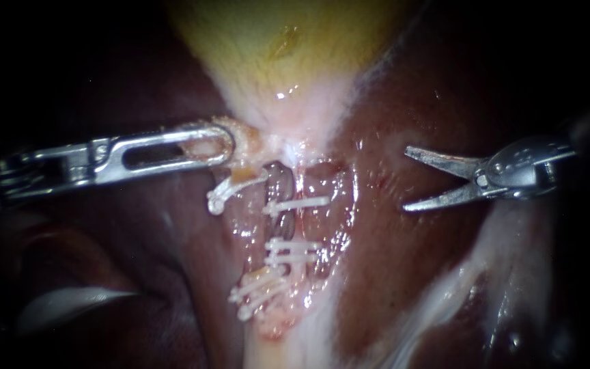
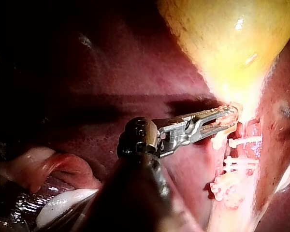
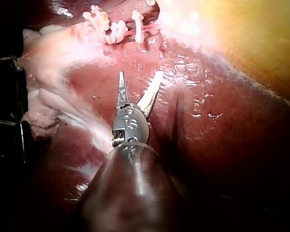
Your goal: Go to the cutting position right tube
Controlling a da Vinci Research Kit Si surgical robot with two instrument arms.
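The right tube (image 1: 322,181) lies just right of the centre of the endoscope view, a reddish strand running down from the pale neck of the gallbladder (image 1: 274,41). The darker left tube (image 1: 280,183) lies close beside it. White clips (image 1: 298,203) cross this small field. One sits high, just below the neck, and a pair lies side by side lower down. Two more are slanted at the lower left of the cluster, and a curved one stands out towards the left. Which clip sits on which tube is hard to tell.

To the right of the tube, at mid-height and clearly apart from it, is the right instrument (image 1: 405,178), its shaft coming in from the right edge. Its two slim pointed jaws are spread wide in a V with nothing between them, and their tips point left towards the clipped tubes. In the right wrist view the clips lie ahead of the spread jaws, with glistening liver (image 1: 390,273) between.

The left instrument (image 1: 229,144) comes in from the left edge at mid-height. Its slotted jaws are closed on the pale tissue at the neck of the gallbladder, just up and left of the tubes. The left wrist view shows that tissue pinched between both jaws.

The yellow body of the gallbladder fills the top centre, and dark red liver surrounds everything.
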